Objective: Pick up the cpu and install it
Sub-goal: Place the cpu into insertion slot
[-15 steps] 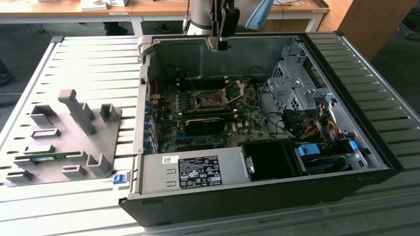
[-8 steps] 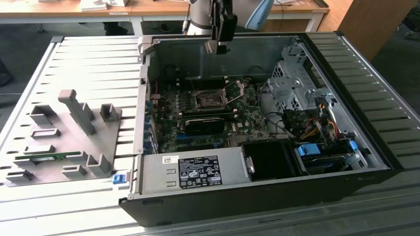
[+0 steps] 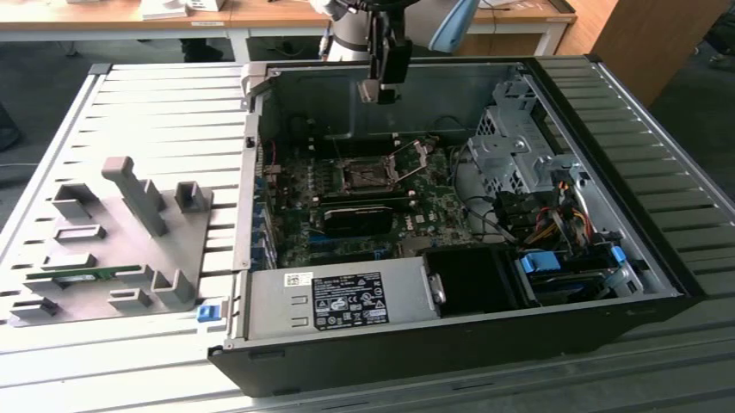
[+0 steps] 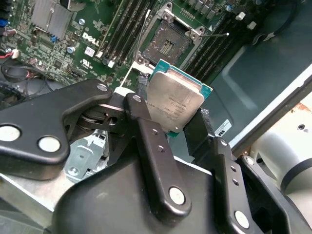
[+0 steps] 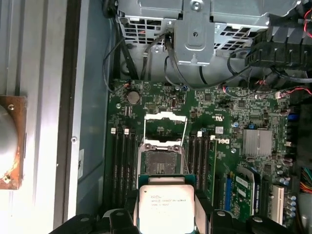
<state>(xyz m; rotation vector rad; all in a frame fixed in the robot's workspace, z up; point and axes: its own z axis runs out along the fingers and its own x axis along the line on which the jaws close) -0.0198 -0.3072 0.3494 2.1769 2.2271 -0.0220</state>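
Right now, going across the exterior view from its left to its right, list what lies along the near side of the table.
Grey plastic fixture plate with upright blocks → small blue clip → silver labelled power supply box → black square shroud → blue plastic drive bracket.

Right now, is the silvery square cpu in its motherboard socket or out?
Out: the silvery square cpu is clamped in the black tool, and the dark motherboard socket lies bare, its frame open.
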